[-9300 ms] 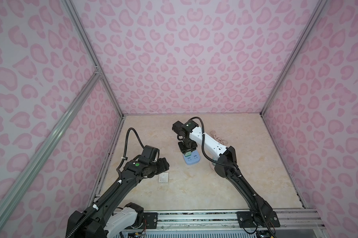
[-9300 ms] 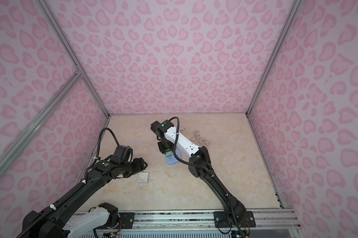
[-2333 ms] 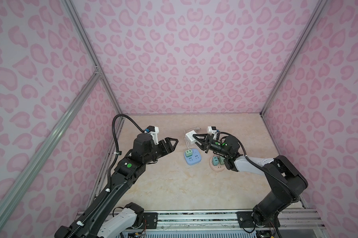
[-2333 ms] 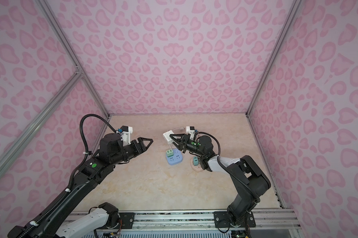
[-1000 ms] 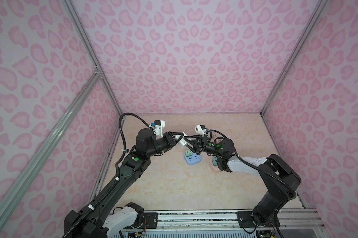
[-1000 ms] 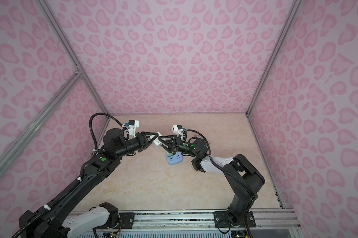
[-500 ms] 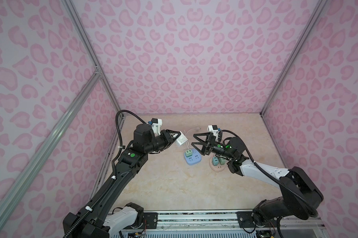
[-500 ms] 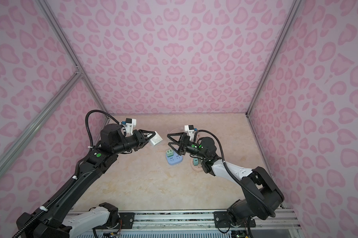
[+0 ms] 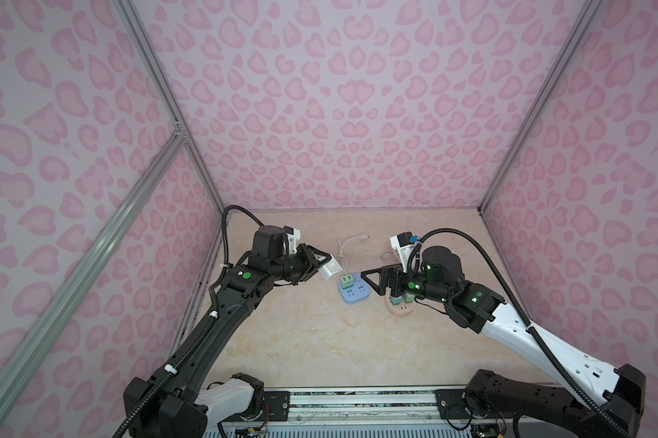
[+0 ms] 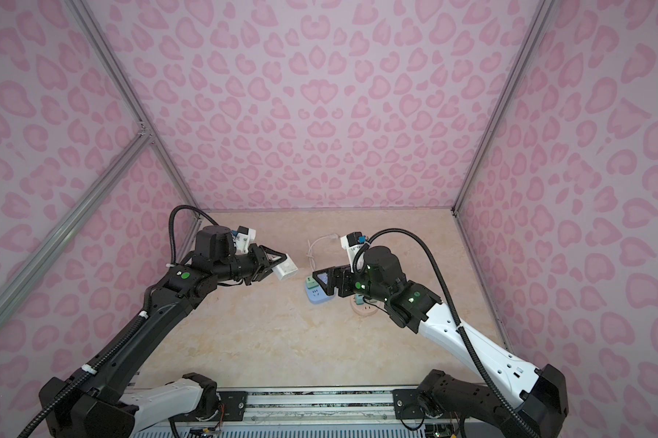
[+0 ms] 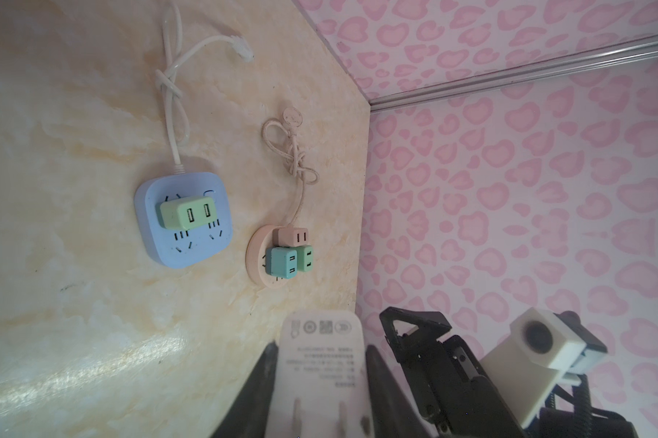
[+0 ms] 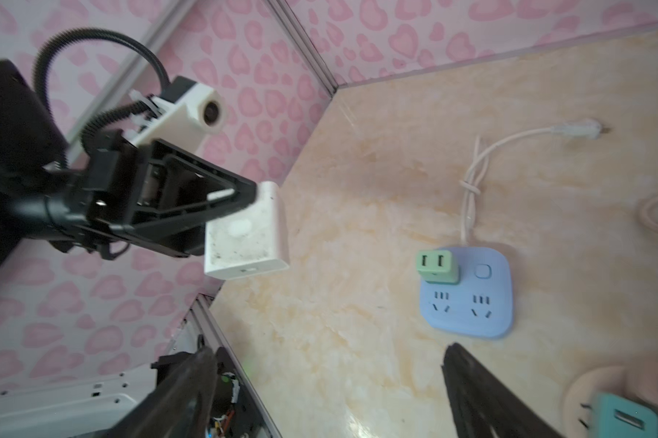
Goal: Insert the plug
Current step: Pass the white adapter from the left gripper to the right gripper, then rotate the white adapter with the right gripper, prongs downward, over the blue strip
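The left gripper (image 9: 321, 265) is clenched on the white plug (image 9: 329, 270), which is pinched by its sides between the two fingers and is held in the air, clear of the table (image 9: 301, 341). In the left wrist view the plug's (image 11: 321, 356) printed face and two prongs are seen between the fingers. The plug is carried over the table's left half, near the blue power strip (image 9: 354, 294) but apart from it. The right gripper (image 9: 369, 282) is released: its jaws are spread wide and nothing is held between them. It is poised above the table, just beside the strip on the side toward the right edge. The strip is laid flat about midway between the left and right edges, and a green adapter (image 9: 345, 281) is seated in its far left corner. A round pink socket (image 11: 257, 261) with three small adapters (image 11: 282, 263) is set just beside the strip, toward the right edge.
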Controlling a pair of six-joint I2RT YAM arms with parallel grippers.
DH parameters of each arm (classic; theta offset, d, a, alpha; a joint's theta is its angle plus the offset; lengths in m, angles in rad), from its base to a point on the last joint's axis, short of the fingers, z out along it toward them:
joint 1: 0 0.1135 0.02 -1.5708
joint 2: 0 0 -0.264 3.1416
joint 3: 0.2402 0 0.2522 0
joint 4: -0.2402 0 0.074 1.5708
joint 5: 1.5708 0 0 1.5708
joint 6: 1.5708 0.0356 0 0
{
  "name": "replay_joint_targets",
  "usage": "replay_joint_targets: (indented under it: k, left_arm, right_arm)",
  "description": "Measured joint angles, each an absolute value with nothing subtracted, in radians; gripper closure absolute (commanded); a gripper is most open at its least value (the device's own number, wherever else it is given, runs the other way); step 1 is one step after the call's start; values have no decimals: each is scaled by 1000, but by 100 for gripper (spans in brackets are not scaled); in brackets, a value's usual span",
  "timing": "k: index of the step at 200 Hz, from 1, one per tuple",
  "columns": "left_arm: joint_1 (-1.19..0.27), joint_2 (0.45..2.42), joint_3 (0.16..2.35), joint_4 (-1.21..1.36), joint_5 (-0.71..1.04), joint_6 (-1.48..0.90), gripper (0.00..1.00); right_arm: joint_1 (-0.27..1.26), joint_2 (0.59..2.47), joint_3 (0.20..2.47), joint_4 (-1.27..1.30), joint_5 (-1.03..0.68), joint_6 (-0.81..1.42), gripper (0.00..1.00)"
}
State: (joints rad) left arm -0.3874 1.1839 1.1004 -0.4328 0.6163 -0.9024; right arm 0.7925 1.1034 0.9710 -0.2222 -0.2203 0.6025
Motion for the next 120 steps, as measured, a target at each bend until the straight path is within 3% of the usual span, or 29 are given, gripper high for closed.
replay_joint_targets:
  k: [120]
  left_arm:
    - [-387, 1195, 1087, -481, 629, -907, 97]
  right_arm:
    - [942, 1172, 1021, -422, -14, 363, 21]
